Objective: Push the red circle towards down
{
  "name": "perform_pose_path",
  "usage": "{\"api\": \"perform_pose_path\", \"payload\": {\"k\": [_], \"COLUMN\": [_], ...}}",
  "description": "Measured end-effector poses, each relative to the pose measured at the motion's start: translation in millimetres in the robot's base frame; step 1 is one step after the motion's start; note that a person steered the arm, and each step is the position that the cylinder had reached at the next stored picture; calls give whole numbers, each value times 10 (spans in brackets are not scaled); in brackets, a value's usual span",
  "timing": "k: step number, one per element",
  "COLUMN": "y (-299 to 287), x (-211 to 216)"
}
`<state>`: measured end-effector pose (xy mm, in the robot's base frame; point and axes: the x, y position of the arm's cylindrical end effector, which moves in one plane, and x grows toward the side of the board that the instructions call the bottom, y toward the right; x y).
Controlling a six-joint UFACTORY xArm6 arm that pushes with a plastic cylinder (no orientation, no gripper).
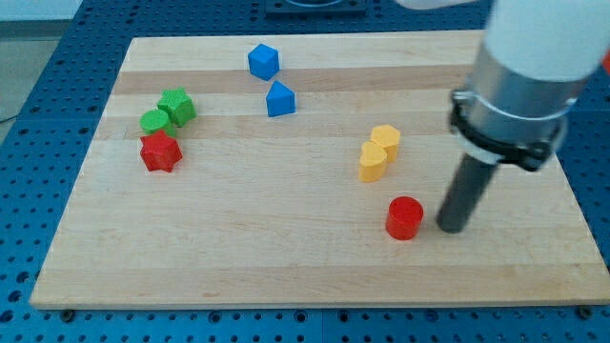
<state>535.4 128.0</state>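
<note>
The red circle (404,217) is a short red cylinder on the wooden board (286,257), right of the middle and toward the view's bottom. My tip (452,229) rests on the board just to the right of the red circle, a small gap apart and about level with it. The dark rod rises from there into the arm's grey and white body at the view's top right.
Two yellow blocks (378,152) sit together above and left of the red circle. A red star-shaped block (160,151) lies at the left with two green blocks (169,111) just above it. Two blue blocks (271,80) sit near the top middle.
</note>
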Motion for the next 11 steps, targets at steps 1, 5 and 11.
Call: {"api": "perform_pose_path", "payload": {"k": [1,5,11], "y": [-612,-265,-622], "x": [-474,105,-74]}}
